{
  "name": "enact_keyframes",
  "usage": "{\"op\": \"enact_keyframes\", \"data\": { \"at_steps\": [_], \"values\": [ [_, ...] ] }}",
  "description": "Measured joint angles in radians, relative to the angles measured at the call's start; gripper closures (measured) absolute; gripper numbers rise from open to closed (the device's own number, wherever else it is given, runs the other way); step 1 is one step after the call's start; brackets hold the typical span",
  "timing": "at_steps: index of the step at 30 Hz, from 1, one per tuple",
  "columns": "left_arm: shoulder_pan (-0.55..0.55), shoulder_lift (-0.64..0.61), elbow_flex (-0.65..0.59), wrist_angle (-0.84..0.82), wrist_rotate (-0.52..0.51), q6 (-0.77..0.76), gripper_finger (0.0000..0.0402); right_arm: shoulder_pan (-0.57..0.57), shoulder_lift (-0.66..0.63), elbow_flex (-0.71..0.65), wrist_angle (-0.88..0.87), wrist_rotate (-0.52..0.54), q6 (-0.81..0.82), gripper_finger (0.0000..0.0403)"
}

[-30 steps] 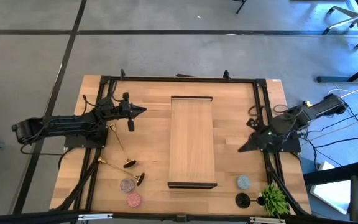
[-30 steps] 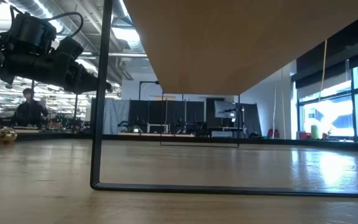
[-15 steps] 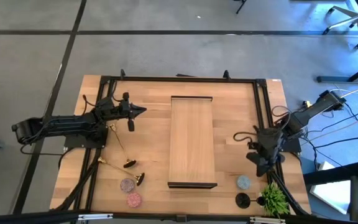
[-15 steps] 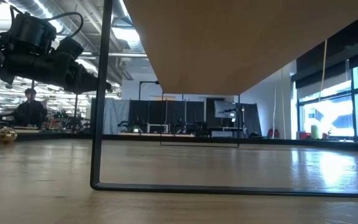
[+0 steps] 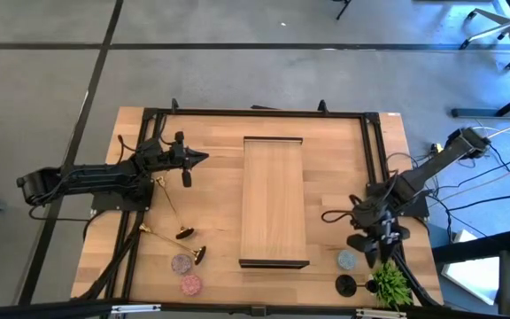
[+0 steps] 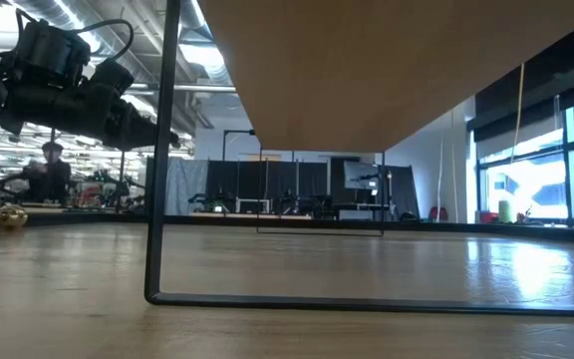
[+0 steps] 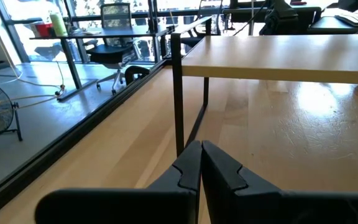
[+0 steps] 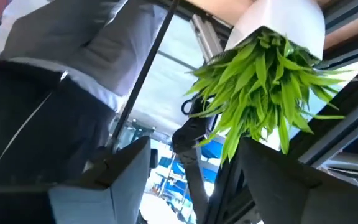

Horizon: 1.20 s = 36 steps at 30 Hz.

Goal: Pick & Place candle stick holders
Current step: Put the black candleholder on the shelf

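Note:
My right gripper point(image 5: 372, 248) hovers open well above the table, to the right of the low light-blue holder point(image 5: 347, 260) at the near right, touching nothing. In its wrist view the open fingers point(image 8: 114, 180) frame the green plant point(image 8: 266, 99). The black stemmed holder point(image 5: 346, 285) stands on its base near the front edge. At the near left, two gold holders point(image 5: 182, 234) point(image 5: 200, 254) lie on their sides by the mauve point(image 5: 181, 263) and pink point(image 5: 190, 283) low holders. My left gripper point(image 5: 195, 159) point(image 7: 201, 168) waits shut at the far left, above the table.
A raised wooden shelf point(image 5: 274, 202) on black legs point(image 6: 157, 199) fills the table's middle. The leafy plant point(image 5: 390, 283) stands at the near right corner, close to the black holder. A black frame rail point(image 5: 379, 159) runs along the table's edges. People are visible in the room behind.
My right gripper has swung from pointing at the table's left to pointing at the near edge. It has rolled, sunk and gone toward the light-blue holder. Its fingers, which met in a point before, now stand apart. No holder has moved.

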State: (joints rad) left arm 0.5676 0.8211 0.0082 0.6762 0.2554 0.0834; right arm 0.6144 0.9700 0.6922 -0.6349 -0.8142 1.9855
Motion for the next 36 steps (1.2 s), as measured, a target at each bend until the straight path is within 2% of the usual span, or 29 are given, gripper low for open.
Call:
{"op": "enact_keyframes", "data": {
  "at_steps": [12,17,19,20,21,24,25,31,33,36],
  "values": [
    [0.0,0.0,0.0,-0.001,-0.001,0.013,0.0395,-0.006,0.138,0.0,0.082,0.023,-0.109,0.0149],
    [0.004,0.0,0.0,0.015,-0.103,0.363,0.0395,-0.012,0.178,0.0,0.098,0.037,-0.139,0.0149],
    [0.004,0.0,0.001,0.026,-0.132,0.408,0.0395,-0.011,0.189,0.0,0.108,0.04,-0.142,0.0149],
    [0.004,0.001,0.005,0.047,-0.132,0.377,0.0395,-0.011,0.196,0.0,0.122,0.042,-0.142,0.0149],
    [0.001,0.001,0.011,0.079,-0.115,0.286,0.0395,-0.011,0.201,0.0,0.129,0.048,-0.142,0.0149],
    [-0.02,0.0,0.029,0.217,0.008,-0.172,0.0395,-0.011,0.211,0.0,0.152,0.068,-0.142,0.0149],
    [-0.024,0.0,0.035,0.259,0.016,-0.302,0.0395,-0.011,0.213,0.0,0.152,0.071,-0.143,0.0149],
    [-0.032,-0.006,0.103,0.421,-0.055,-1.095,0.0395,-0.008,0.22,0.0,0.171,0.055,-0.116,0.0149],
    [-0.034,-0.005,0.122,0.417,-0.077,-1.175,0.0395,-0.004,0.22,0.0,0.193,0.037,-0.091,0.0149],
    [-0.059,-0.002,0.154,0.417,-0.088,-1.19,0.0395,0.006,0.22,0.0,0.227,0.01,-0.059,0.0149]
  ]
}}
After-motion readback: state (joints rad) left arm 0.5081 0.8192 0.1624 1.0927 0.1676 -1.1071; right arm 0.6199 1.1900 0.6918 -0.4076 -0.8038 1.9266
